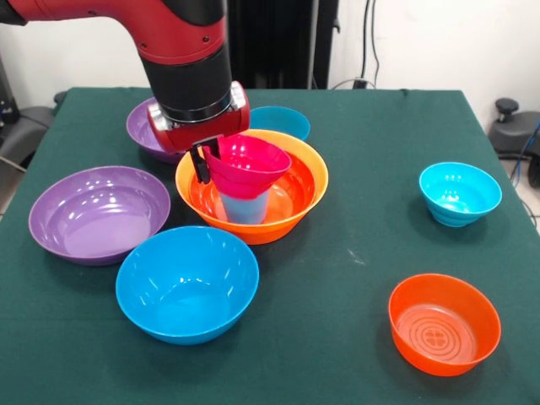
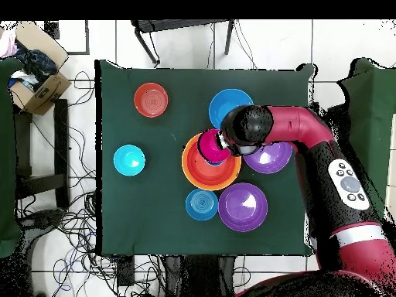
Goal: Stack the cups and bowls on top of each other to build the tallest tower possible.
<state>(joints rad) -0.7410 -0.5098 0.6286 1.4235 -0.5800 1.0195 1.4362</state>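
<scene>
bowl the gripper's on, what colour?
Magenta bowl, atop the light blue cup; the front view shows it best, gripper on its rim.

Table: I see a dark green cloth [image 1: 354, 278] covering the whole top.
Box: I see an open cardboard box [image 2: 39, 85] on the floor, off the table's corner.
Cables: I see tangled wires [image 2: 66, 224] on the floor along one table edge.
Chair: I see a black frame [image 2: 182, 31] at another edge.
</scene>
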